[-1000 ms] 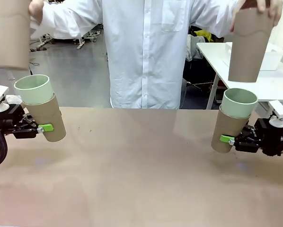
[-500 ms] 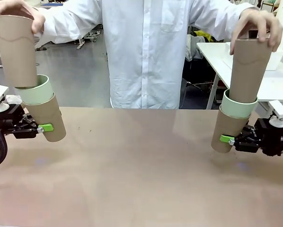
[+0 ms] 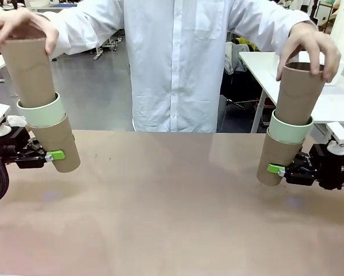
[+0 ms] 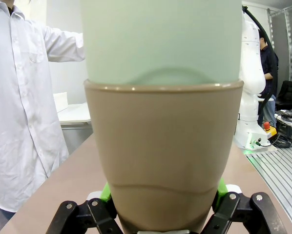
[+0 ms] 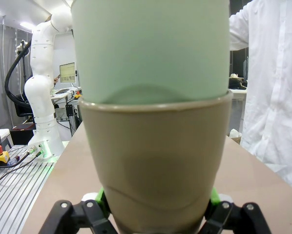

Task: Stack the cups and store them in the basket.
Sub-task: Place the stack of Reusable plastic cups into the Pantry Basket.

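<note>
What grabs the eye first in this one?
Two mirrored stacks above the table: the left claw and right claw each clamp a tan cup with a mint cup nested inside. Across the table, the person's hands each hold another tan cup sunk into the mint one.

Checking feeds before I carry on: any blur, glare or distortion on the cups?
Front view: sharp, evenly lit, faint shadows on the table. Left wrist view: tan cup looms close, bulged by the wide angle. Right wrist view: same, no glare.

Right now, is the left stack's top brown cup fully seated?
Partly in: most of the top brown cup shows above the mint cup.
</note>
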